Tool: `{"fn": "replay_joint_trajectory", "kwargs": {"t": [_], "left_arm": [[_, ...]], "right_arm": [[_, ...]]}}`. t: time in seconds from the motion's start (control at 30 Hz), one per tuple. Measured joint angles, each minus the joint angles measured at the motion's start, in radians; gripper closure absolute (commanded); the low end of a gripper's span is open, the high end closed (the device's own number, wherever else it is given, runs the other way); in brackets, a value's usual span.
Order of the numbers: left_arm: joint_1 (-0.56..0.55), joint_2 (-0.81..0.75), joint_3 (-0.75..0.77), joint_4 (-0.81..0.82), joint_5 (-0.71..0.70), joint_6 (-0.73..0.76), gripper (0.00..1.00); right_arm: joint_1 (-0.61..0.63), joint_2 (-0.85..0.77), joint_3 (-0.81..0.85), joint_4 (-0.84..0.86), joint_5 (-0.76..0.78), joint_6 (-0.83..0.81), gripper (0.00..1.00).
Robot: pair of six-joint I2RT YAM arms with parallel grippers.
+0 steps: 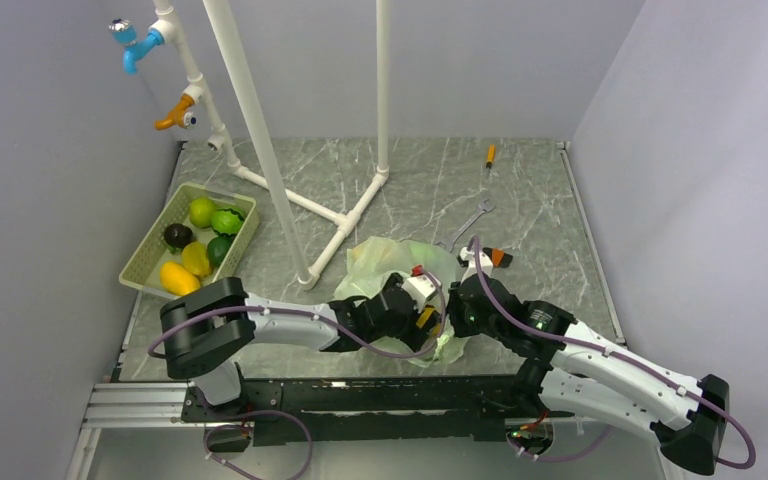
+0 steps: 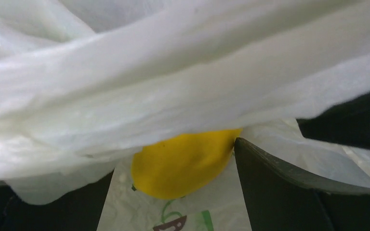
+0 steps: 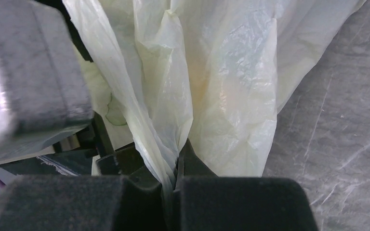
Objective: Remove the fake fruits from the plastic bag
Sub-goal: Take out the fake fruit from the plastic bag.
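Note:
The pale-green plastic bag point(image 1: 400, 262) lies crumpled in the middle of the table. My left gripper point(image 1: 422, 302) reaches into its mouth. In the left wrist view the gripper point(image 2: 173, 166) is open under a fold of bag film point(image 2: 173, 82). A yellow fake fruit point(image 2: 183, 163) lies between its dark fingers point(image 2: 279, 192), and its right end touches the right finger. My right gripper point(image 1: 457, 305) is shut on a bunched fold of the bag point(image 3: 212, 96) and holds it up; the pinch shows in the right wrist view point(image 3: 176, 173).
A pale-green slotted basket point(image 1: 145, 262) at the left holds several fruits: green, dark and yellow. A white pipe frame point(image 1: 340, 215) stands behind the bag. A wrench point(image 1: 470, 222), a screwdriver point(image 1: 490, 155) and a small orange-black object point(image 1: 497, 257) lie at the back right.

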Motion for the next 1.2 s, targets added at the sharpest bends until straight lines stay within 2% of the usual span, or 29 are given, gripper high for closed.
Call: {"fn": "replay_joint_trajectory", "kwargs": {"t": [0.27,0.43,0.63,0.8,0.93,1.07,1.2], "left_arm": [[0.033,0.072,0.098,-0.056,0.008,0.119,0.05],[0.034,0.075,0.114,-0.108,-0.008,0.174,0.01],[0.044,0.075,0.120,-0.132,-0.020,0.239,0.01],[0.092,0.077,0.120,-0.133,0.066,0.296,0.01],[0.136,0.138,0.164,-0.138,0.176,0.334,0.10],[0.145,0.203,0.207,-0.135,0.227,0.353,0.30],[0.145,0.207,0.208,-0.126,0.233,0.340,0.46]], "right_arm": [[-0.001,0.006,0.000,0.006,0.003,-0.015,1.00],[-0.001,0.009,0.000,0.006,0.009,-0.019,1.00],[-0.001,0.025,0.000,0.008,0.009,-0.026,1.00],[-0.001,0.031,0.000,0.011,0.010,-0.030,1.00],[-0.001,0.031,0.000,0.014,0.011,-0.035,1.00],[-0.006,0.031,0.000,0.011,0.019,-0.037,1.00],[-0.006,0.032,0.000,0.010,0.026,-0.037,1.00]]}}
